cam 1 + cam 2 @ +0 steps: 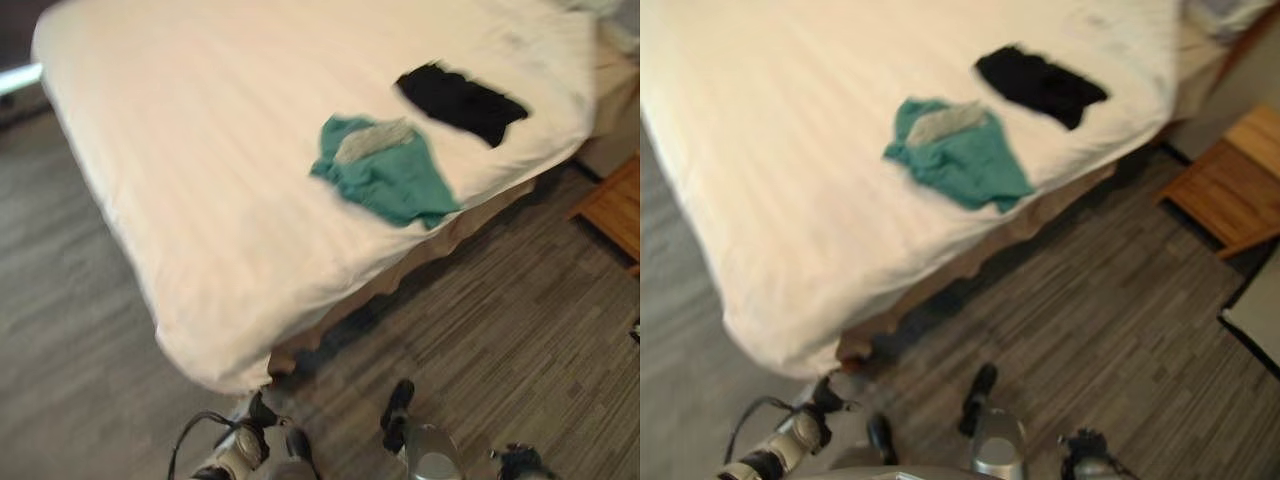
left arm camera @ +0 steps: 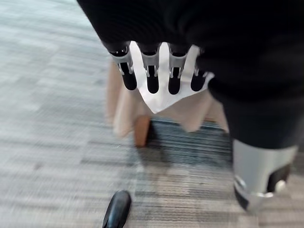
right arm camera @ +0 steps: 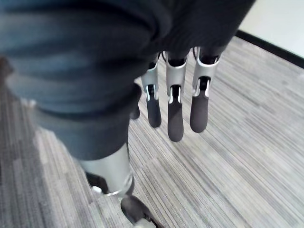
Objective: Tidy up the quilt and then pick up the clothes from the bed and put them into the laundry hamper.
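Lying flat, the quilt [image 1: 250, 170] looks tidied, yet teal clothes [image 1: 385, 172] and black clothes [image 1: 462, 100] (toward two o'clock) await; left robot hand [image 2: 156, 71] and right robot hand [image 3: 175, 102] hang released.

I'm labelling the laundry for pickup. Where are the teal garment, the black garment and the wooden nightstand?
teal garment [image 1: 390, 178]: left eye view, on its teal middle.
black garment [image 1: 462, 101]: left eye view, centre of the dark cloth.
wooden nightstand [image 1: 1231, 187]: right eye view, on its top surface.
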You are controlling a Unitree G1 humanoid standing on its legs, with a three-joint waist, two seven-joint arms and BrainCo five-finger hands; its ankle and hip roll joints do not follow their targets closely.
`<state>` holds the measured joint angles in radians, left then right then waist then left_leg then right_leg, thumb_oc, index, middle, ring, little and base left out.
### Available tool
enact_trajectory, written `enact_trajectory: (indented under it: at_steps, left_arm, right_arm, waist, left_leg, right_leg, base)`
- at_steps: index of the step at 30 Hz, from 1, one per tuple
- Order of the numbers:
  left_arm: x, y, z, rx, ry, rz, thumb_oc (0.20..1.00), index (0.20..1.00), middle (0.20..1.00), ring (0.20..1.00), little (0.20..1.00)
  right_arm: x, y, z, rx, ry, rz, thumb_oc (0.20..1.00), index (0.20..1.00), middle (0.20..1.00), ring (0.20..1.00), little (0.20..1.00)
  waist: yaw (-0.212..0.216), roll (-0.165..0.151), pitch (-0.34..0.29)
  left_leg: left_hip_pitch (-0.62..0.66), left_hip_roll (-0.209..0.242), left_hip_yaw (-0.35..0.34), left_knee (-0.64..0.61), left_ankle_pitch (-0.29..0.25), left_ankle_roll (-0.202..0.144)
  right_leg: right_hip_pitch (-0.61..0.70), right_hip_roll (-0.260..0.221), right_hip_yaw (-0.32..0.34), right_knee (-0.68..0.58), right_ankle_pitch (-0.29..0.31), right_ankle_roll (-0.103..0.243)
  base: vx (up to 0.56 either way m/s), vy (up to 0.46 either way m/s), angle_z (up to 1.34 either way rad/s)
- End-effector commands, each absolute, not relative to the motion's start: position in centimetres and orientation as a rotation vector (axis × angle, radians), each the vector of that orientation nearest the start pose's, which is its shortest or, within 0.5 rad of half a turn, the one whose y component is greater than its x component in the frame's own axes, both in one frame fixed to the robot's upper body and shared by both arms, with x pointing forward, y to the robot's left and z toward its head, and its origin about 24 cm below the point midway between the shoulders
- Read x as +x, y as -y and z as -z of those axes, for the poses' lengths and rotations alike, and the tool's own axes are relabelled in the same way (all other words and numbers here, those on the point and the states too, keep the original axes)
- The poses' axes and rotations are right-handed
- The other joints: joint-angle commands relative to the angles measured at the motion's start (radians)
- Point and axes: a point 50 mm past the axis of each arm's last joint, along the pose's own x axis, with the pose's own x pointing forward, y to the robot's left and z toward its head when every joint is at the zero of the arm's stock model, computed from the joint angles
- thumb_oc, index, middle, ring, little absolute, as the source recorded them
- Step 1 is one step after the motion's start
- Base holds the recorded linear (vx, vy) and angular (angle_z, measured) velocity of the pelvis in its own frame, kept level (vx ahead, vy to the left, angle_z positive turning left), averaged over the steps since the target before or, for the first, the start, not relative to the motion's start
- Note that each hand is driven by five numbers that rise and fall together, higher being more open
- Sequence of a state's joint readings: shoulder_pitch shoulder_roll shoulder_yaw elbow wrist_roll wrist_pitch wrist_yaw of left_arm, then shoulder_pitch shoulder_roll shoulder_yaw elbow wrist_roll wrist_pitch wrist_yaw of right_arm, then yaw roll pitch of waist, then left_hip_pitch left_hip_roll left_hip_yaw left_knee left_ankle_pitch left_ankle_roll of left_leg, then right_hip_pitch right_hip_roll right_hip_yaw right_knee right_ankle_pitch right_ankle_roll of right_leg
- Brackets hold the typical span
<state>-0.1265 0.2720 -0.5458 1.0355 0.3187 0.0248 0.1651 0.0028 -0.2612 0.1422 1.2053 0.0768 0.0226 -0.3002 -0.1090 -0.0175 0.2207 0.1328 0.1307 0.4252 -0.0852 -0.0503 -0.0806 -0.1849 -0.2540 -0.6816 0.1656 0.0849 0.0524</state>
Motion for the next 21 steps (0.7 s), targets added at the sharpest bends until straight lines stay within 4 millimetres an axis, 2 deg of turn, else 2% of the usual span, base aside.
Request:
enact_trajectory:
  at_steps: [1, 2, 3, 4, 5, 6, 7, 8, 9, 10, 11, 12, 13, 14, 15, 16, 17, 18, 19, 20, 21]
  left_arm:
    - [19.4, -16.5, 12.9, 1.040, -0.730, 0.484, 1.000, 1.000, 1.000, 1.000, 1.000]
    - [19.4, -16.6, 12.9, 1.040, -0.730, 0.482, 1.000, 1.000, 1.000, 1.000, 1.000]
    - [20.9, -15.7, 12.0, 0.985, -0.666, 0.449, 1.000, 1.000, 1.000, 1.000, 1.000]
    - [20.9, -15.8, 12.0, 0.986, -0.667, 0.449, 1.000, 1.000, 1.000, 1.000, 1.000]
    - [21.0, -15.8, 11.9, 0.968, -0.662, 0.439, 1.000, 1.000, 1.000, 1.000, 1.000]
    - [21.3, -15.9, 11.7, 0.942, -0.659, 0.397, 1.000, 1.000, 1.000, 1.000, 1.000]
    - [21.3, -16.0, 11.7, 0.942, -0.659, 0.396, 1.000, 1.000, 1.000, 1.000, 1.000]
    - [21.0, -15.6, 11.9, 0.908, -0.664, 0.370, 1.000, 1.000, 1.000, 1.000, 1.000]
    - [21.0, -15.7, 11.9, 0.908, -0.663, 0.370, 1.000, 1.000, 1.000, 1.000, 1.000]
    - [20.9, -15.7, 11.9, 0.873, -0.674, 0.341, 1.000, 1.000, 1.000, 1.000, 1.000]
    - [20.5, -16.6, 12.2, 0.818, -0.708, 0.270, 1.000, 1.000, 1.000, 1.000, 1.000]
    - [20.2, -17.2, 12.3, 0.802, -0.731, 0.234, 1.000, 1.000, 1.000, 1.000, 1.000]
    - [19.7, -17.7, 12.6, 0.793, -0.757, 0.209, 1.000, 1.000, 1.000, 1.000, 1.000]
    - [19.0, -18.7, 12.9, 0.806, -0.791, 0.186, 1.000, 1.000, 1.000, 1.000, 1.000]
    - [17.9, -19.7, 13.4, 0.802, -0.850, 0.158, 1.000, 1.000, 1.000, 1.000, 1.000]
    - [16.7, -20.4, 13.9, 0.809, -0.896, 0.148, 1.000, 1.000, 1.000, 1.000, 1.000]
    - [15.6, -21.4, 14.3, 0.807, -0.947, 0.120, 1.000, 1.000, 1.000, 1.000, 1.000]
    - [13.3, -23.3, 14.8, 0.786, -1.047, 0.063, 1.000, 1.000, 1.000, 1.000, 1.000]
    - [13.3, -23.3, 14.8, 0.786, -1.047, 0.063, 1.000, 1.000, 1.000, 1.000, 1.000]
    - [12.4, -24.2, 14.9, 0.788, -1.081, 0.036, 1.000, 1.000, 1.000, 1.000, 1.000]
    - [11.9, -24.9, 14.9, 0.799, -1.102, 0.021, 1.000, 1.000, 1.000, 1.000, 1.000]
  right_arm:
    - [11.8, 24.8, 14.9, -0.542, -1.138, 0.225, 1.000, 1.000, 1.000, 1.000, 1.000]
    - [11.8, 24.8, 14.9, -0.543, -1.138, 0.225, 1.000, 1.000, 1.000, 1.000, 1.000]
    - [12.8, 24.0, 14.8, -0.566, -1.095, 0.160, 1.000, 1.000, 1.000, 1.000, 1.000]
    - [12.8, 24.0, 14.8, -0.565, -1.096, 0.159, 1.000, 1.000, 1.000, 1.000, 1.000]
    - [13.2, 23.8, 14.6, -0.583, -1.073, 0.132, 1.000, 1.000, 1.000, 1.000, 1.000]
    - [14.4, 23.1, 14.3, -0.623, -1.029, 0.071, 1.000, 1.000, 1.000, 1.000, 1.000]
    - [14.4, 23.1, 14.3, -0.622, -1.029, 0.071, 1.000, 1.000, 1.000, 1.000, 1.000]
    - [15.3, 22.8, 14.1, -0.656, -0.996, 0.039, 1.000, 1.000, 1.000, 1.000, 1.000]
    - [15.3, 22.8, 14.0, -0.656, -0.995, 0.039, 1.000, 1.000, 1.000, 1.000, 1.000]
    - [15.6, 22.7, 14.0, -0.665, -0.988, 0.029, 1.000, 1.000, 1.000, 1.000, 1.000]
    - [15.7, 22.8, 13.9, -0.670, -0.982, 0.027, 1.000, 1.000, 1.000, 1.000, 1.000]
    - [15.7, 22.9, 13.9, -0.669, -0.978, 0.036, 1.000, 1.000, 1.000, 1.000, 1.000]
    - [15.6, 23.2, 13.8, -0.663, -0.976, 0.052, 1.000, 1.000, 1.000, 1.000, 1.000]
    - [15.3, 23.6, 13.8, -0.653, -0.981, 0.074, 1.000, 1.000, 1.000, 1.000, 1.000]
    - [15.0, 23.8, 13.9, -0.649, -0.992, 0.088, 1.000, 1.000, 1.000, 1.000, 1.000]
    - [14.3, 24.0, 14.2, -0.626, -1.017, 0.110, 1.000, 1.000, 1.000, 1.000, 1.000]
    - [13.4, 24.1, 14.5, -0.605, -1.046, 0.130, 1.000, 1.000, 1.000, 1.000, 1.000]
    - [11.9, 24.6, 14.9, -0.571, -1.115, 0.162, 1.000, 1.000, 1.000, 1.000, 1.000]
    - [11.9, 24.6, 14.9, -0.571, -1.114, 0.162, 1.000, 1.000, 1.000, 1.000, 1.000]
    - [11.9, 24.6, 15.0, -0.560, -1.118, 0.170, 1.000, 1.000, 1.000, 1.000, 1.000]
    - [11.8, 24.5, 15.0, -0.545, -1.121, 0.181, 1.000, 1.000, 1.000, 1.000, 1.000]
  waist:
    - [-0.005, -0.010, 0.007]
    - [0.001, -0.009, 0.010]
    - [0.038, -0.048, 0.043]
    - [0.039, -0.037, 0.039]
    - [0.062, -0.064, 0.053]
    - [0.107, -0.084, 0.066]
    - [0.108, -0.087, 0.067]
    - [0.142, -0.073, 0.073]
    - [0.141, -0.077, 0.072]
    - [0.154, -0.073, 0.066]
    - [0.174, -0.046, 0.050]
    - [0.182, -0.027, 0.040]
    - [0.189, -0.018, 0.042]
    - [0.189, -0.011, 0.044]
    - [0.190, -0.012, 0.032]
    - [0.187, -0.015, 0.028]
    - [0.185, -0.024, 0.020]
    - [0.177, -0.028, 0.026]
    - [0.177, -0.027, 0.023]
    - [0.168, -0.026, 0.034]
    - [0.156, -0.015, 0.043]
  left_leg:
    - [-0.060, -0.007, -0.098, 0.319, -0.105, 0.000]
    - [-0.063, 0.003, -0.094, 0.335, -0.111, -0.006]
    - [-0.194, 0.012, -0.199, 0.652, 0.035, -0.023]
    - [-0.193, 0.022, -0.214, 0.660, 0.017, -0.037]
    - [-0.254, -0.022, -0.290, 0.732, 0.039, -0.010]
    - [-0.329, -0.200, -0.504, 0.769, -0.058, 0.028]
    - [-0.328, -0.202, -0.501, 0.765, -0.055, 0.029]
    - [-0.349, -0.225, -0.614, 0.695, -0.078, 0.034]
    - [-0.349, -0.228, -0.613, 0.689, -0.072, 0.034]
    - [-0.348, -0.201, -0.643, 0.611, -0.078, 0.033]
    - [-0.347, -0.178, -0.695, 0.408, -0.069, 0.025]
    - [-0.341, -0.155, -0.718, 0.293, -0.005, 0.011]
    - [-0.319, -0.125, -0.703, 0.192, 0.054, -0.002]
    - [-0.343, -0.110, -0.671, 0.177, 0.082, -0.005]
    - [-0.326, -0.113, -0.660, 0.159, 0.060, 0.001]
    - [-0.329, -0.125, -0.655, 0.183, 0.065, 0.007]
    - [-0.334, -0.161, -0.655, 0.210, 0.050, 0.026]
    - [-0.298, -0.192, -0.614, 0.215, 0.019, 0.050]
    - [-0.301, -0.192, -0.614, 0.214, 0.022, 0.050]
    - [-0.284, -0.201, -0.602, 0.220, 0.012, 0.062]
    - [-0.253, -0.202, -0.606, 0.208, 0.005, 0.072]
  right_leg:
    - [0.090, 0.097, 0.195, -0.100, -0.140, 0.070]
    - [0.092, 0.106, 0.200, -0.106, -0.140, 0.065]
    - [0.125, 0.155, 0.286, -0.138, -0.127, 0.009]
    - [0.130, 0.170, 0.296, -0.137, -0.142, 0.014]
    - [0.132, 0.169, 0.330, -0.150, -0.124, -0.005]
    - [0.143, 0.194, 0.462, -0.152, -0.127, 0.000]
    - [0.142, 0.191, 0.464, -0.152, -0.126, 0.000]
    - [0.171, 0.205, 0.552, -0.166, -0.138, 0.026]
    - [0.169, 0.202, 0.552, -0.167, -0.137, 0.027]
    - [0.183, 0.199, 0.591, -0.187, -0.141, 0.036]
    - [0.219, 0.206, 0.638, -0.221, -0.154, 0.048]
    - [0.235, 0.215, 0.662, -0.234, -0.163, 0.048]
    - [0.258, 0.210, 0.663, -0.239, -0.172, 0.049]
    - [0.276, 0.200, 0.650, -0.237, -0.183, 0.053]
    - [0.289, 0.192, 0.662, -0.222, -0.203, 0.056]
    - [0.307, 0.178, 0.653, -0.204, -0.217, 0.064]
    - [0.302, 0.162, 0.662, -0.148, -0.229, 0.073]
    - [0.253, 0.109, 0.628, 0.093, -0.191, 0.104]
    - [0.249, 0.110, 0.628, 0.092, -0.189, 0.104]
    - [0.201, 0.087, 0.626, 0.215, -0.113, 0.102]
    - [0.144, 0.092, 0.634, 0.317, -0.064, 0.089]
  base:
    - [0.22, -0.081, -1.02]
    - [0.28, -0.190, -1.84]
    - [0.12, -0.142, -1.81]
    - [0.07, -0.117, -2.64]
    - [0.16, 0.145, -2.84]
    - [0.10, 0.154, -2.75]
    - [0.35, 0.288, -2.81]
    - [0.18, 0.140, -3.61]
    - [0.30, 0.211, -3.88]
    - [0.38, 0.271, -3.03]
    - [0.53, 0.389, -1.30]
    - [0.54, 0.406, -1.10]
    - [0.37, 0.286, -1.44]
    - [0.37, 0.271, -1.51]
    - [0.37, 0.275, -0.94]
    - [0.41, 0.325, -0.16]
    - [0.56, 0.485, 0.36]
    - [0.43, 0.394, 0.50]
    - [0.42, 0.392, 0.74]
    - [0.27, 0.244, 0.70]
    - [0.56, 0.393, 0.70]
